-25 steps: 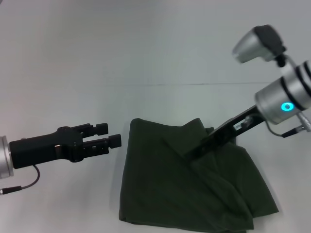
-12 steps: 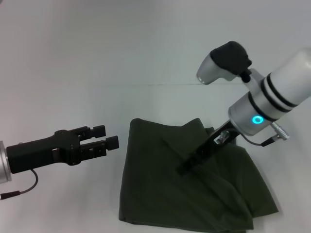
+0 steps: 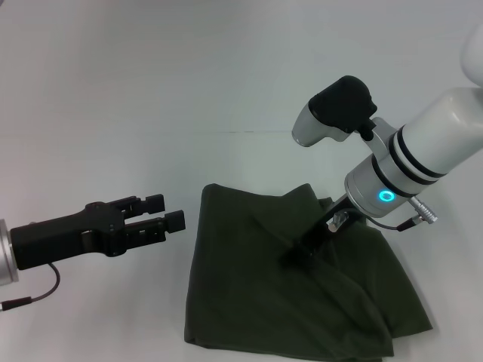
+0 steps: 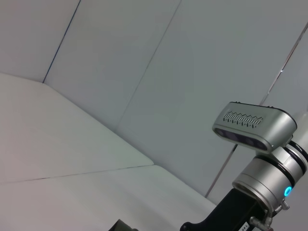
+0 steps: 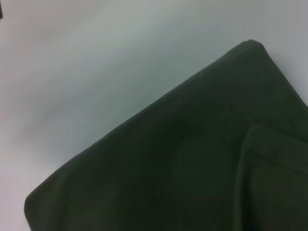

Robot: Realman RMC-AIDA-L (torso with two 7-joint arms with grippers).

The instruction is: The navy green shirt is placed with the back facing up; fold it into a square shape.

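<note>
- The navy green shirt (image 3: pixel 294 279) is lying on the white table (image 3: pixel 151 113), already folded down into a rough, lumpy rectangle. It sits toward the near right part of the head view.
- The top layers are kinda messy: there's a folded flap with a ridge running diagonally across the middle, and the right side bulges out past the rest.
- The right gripper (image 3: pixel 293 256) comes in from the right and points down at the middle of the shirt, its tip right on the fabric by that ridge. It's dark against dark cloth, so honestly I can't tell whether the fingers are apart or pinching anything.
- The right wrist view just shows shirt up close: one straight folded edge, a corner of it, and a hemmed edge of another layer on top. None of that arm's own fingers show in it.
- The left gripper (image 3: pixel 172 214) hangs just beside the shirt's left edge, not touching it, holding nothing. Its two fingers sit a narrow gap apart and point at the shirt.
- The left wrist view mostly catches wall and table, plus the right arm farther off.
</note>
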